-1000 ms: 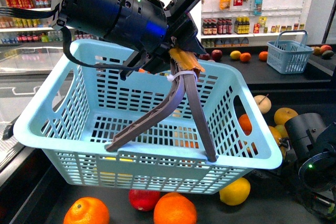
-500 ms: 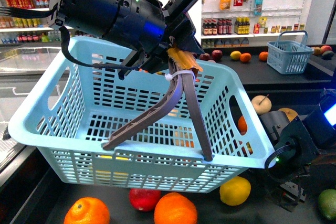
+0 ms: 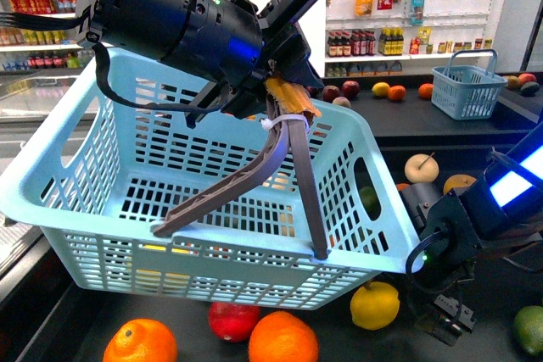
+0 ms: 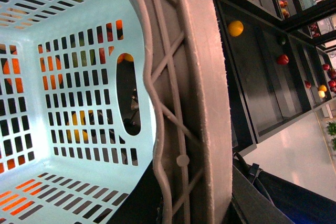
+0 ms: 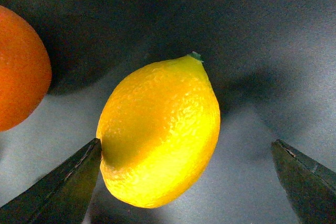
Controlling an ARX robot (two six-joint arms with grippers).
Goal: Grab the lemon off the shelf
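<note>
The lemon [image 3: 375,304] lies on the black shelf tray [image 3: 76,328], just below the front right corner of the light blue basket [image 3: 102,209]. My right gripper [image 3: 443,318] is open, low on the tray just right of the lemon. In the right wrist view the lemon [image 5: 160,129] fills the space between the spread fingertips [image 5: 79,171], close to one finger and apart from the other. My left gripper [image 3: 284,95] is shut on the basket handle [image 3: 297,175] and holds the basket in the air. The handle [image 4: 194,103] runs across the left wrist view.
Two oranges [image 3: 140,341] [image 3: 282,338] and a red apple [image 3: 231,320] lie on the tray under the basket. A lime [image 3: 529,328] sits at the far right. A small blue basket [image 3: 465,86] stands on the upper tier. An orange [image 5: 21,66] lies beside the lemon.
My right arm has come left and down along the tray until its gripper is at the lemon. The basket has shifted slightly left and tilted more.
</note>
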